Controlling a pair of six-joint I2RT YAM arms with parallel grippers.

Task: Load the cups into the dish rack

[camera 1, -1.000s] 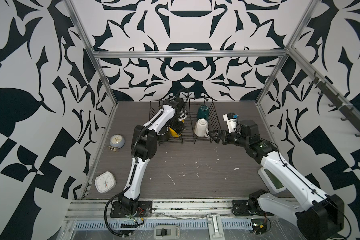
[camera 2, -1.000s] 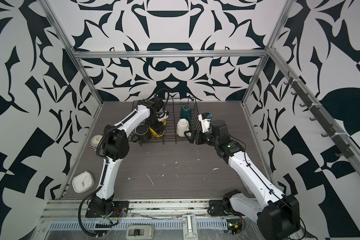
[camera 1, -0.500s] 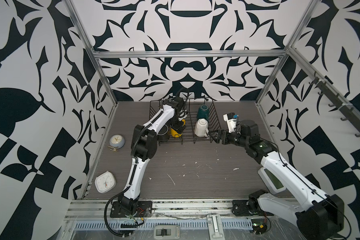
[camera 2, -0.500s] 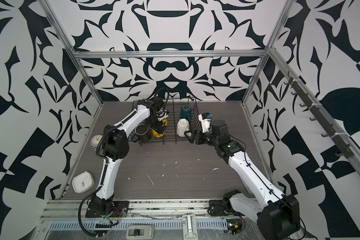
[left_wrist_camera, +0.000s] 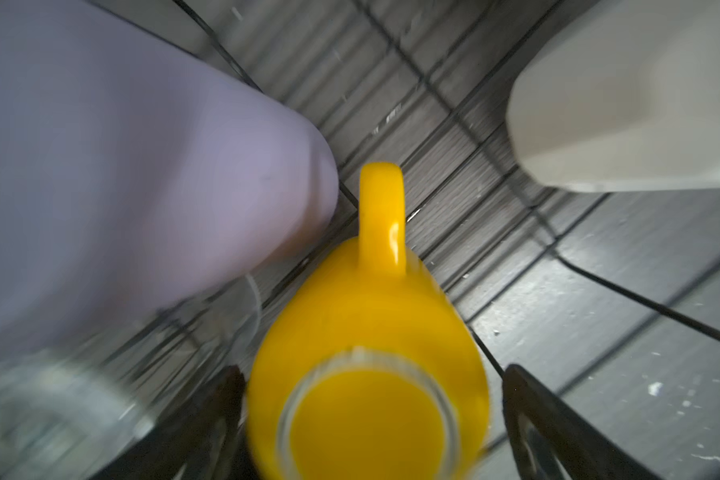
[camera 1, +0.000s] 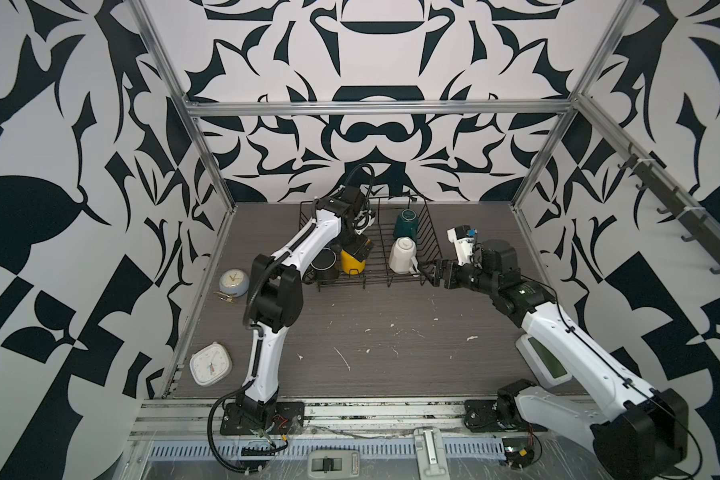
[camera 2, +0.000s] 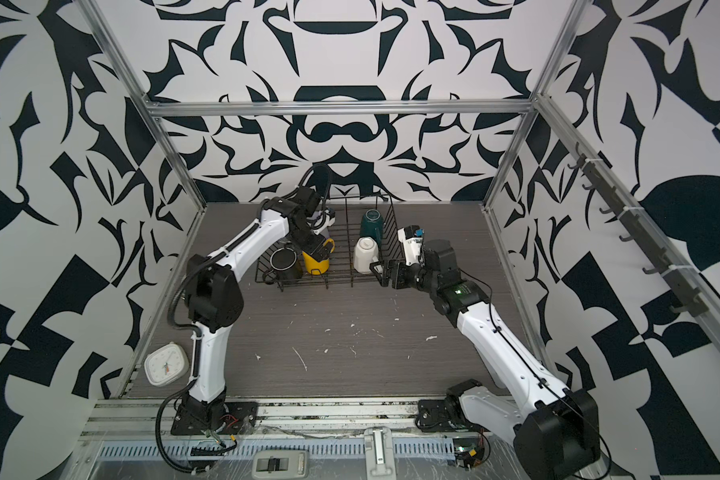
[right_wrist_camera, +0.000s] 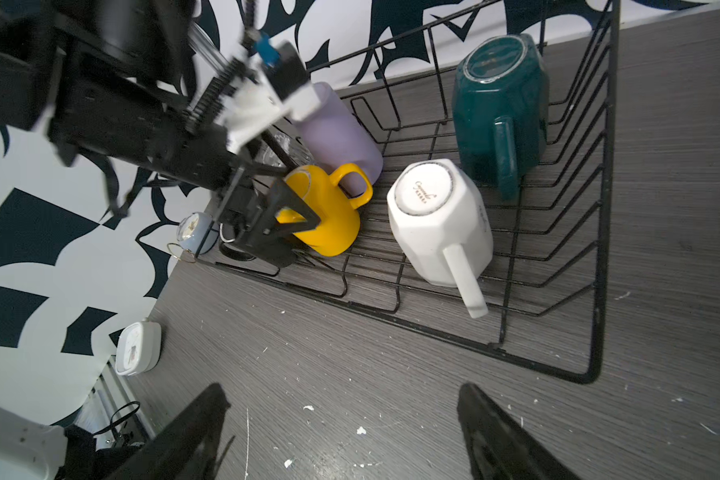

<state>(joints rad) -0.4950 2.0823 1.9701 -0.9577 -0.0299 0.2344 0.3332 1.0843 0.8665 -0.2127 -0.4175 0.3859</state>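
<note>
The black wire dish rack (camera 1: 377,249) (camera 2: 341,257) stands at the back of the table. In it a yellow mug (camera 1: 352,259) (left_wrist_camera: 371,316) (right_wrist_camera: 329,216), a cream mug (camera 1: 402,255) (right_wrist_camera: 437,224) and a dark-green mug (camera 1: 408,222) (right_wrist_camera: 499,95) sit base up. A lilac tumbler (left_wrist_camera: 121,187) (right_wrist_camera: 337,133) and a clear tumbler (left_wrist_camera: 38,407) stand behind the yellow mug. A black mug (camera 2: 285,264) is at the rack's left end. My left gripper (camera 1: 356,247) (left_wrist_camera: 371,374) is open and straddles the yellow mug. My right gripper (camera 1: 431,274) (right_wrist_camera: 341,399) is open and empty outside the rack's front right corner.
A round clock (camera 1: 233,282) sits by the left wall near the rack. A square white clock (camera 1: 209,363) (right_wrist_camera: 137,347) lies nearer the front left corner. White flecks dot the grey table (camera 1: 371,332). Patterned walls close in three sides.
The left jaws have spread wider around the yellow mug, which stays in the rack. The right gripper has opened slightly and hardly moved.
</note>
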